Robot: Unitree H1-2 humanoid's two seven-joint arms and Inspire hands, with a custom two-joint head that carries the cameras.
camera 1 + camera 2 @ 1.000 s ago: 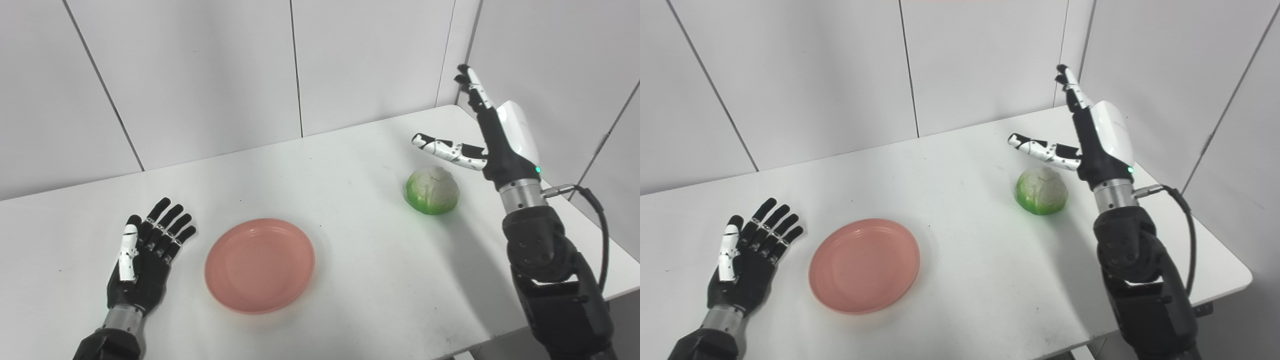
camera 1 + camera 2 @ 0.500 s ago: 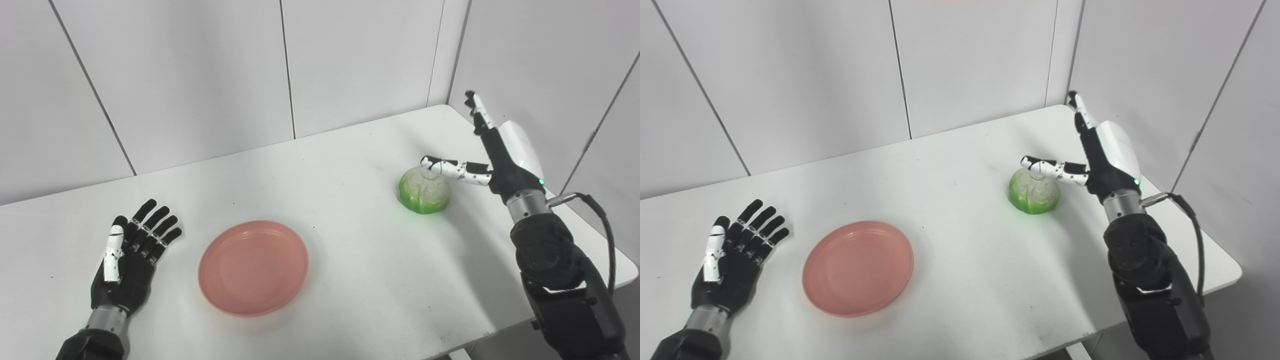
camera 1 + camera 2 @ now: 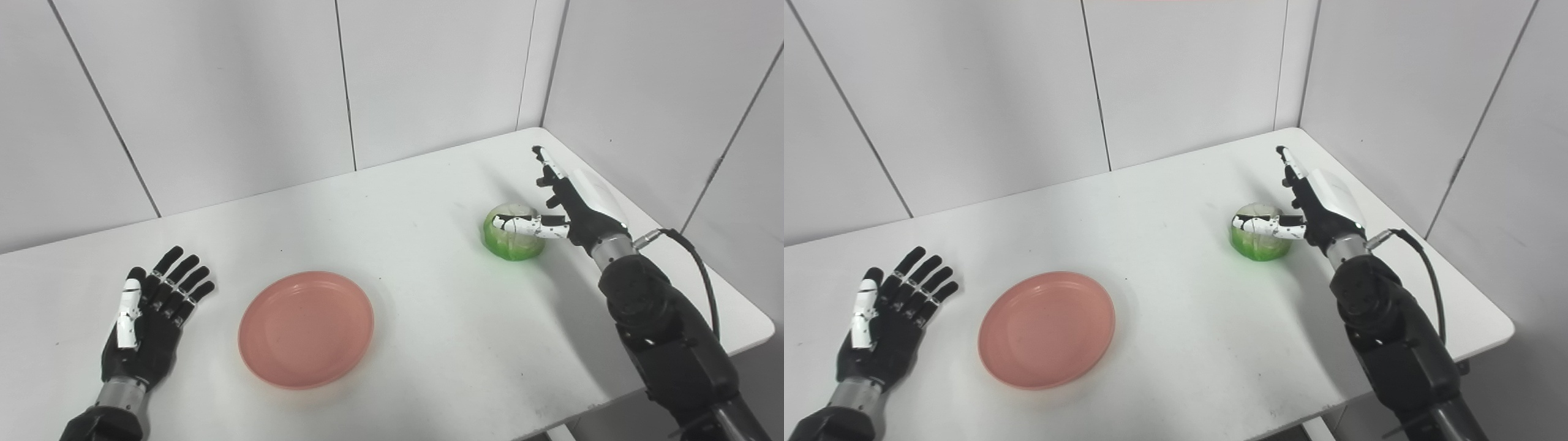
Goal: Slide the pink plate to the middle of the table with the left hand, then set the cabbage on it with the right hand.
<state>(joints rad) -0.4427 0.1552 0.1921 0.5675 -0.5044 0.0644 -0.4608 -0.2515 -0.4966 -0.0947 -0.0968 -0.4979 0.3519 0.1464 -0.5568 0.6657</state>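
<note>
The pink plate (image 3: 305, 329) lies flat on the white table (image 3: 429, 318), left of the middle. The green and white cabbage (image 3: 512, 237) sits at the right. My right hand (image 3: 566, 208) is open right beside the cabbage, on its right side; its thumb lies across the cabbage's top and its fingers stand up behind it, not closed on it. My left hand (image 3: 149, 323) is held open and level above the table, palm up, a little left of the plate and apart from it. In the right eye view the plate (image 3: 1046, 329) and cabbage (image 3: 1260, 242) show the same layout.
White wall panels stand close behind the table and along its right side. The table's right edge (image 3: 735, 294) runs just behind my right forearm. A black cable (image 3: 692, 251) loops from the right wrist.
My right hand has come down from above the cabbage to its right side, with the thumb now across its top. The camera has shifted. The left hand and plate have stayed put.
</note>
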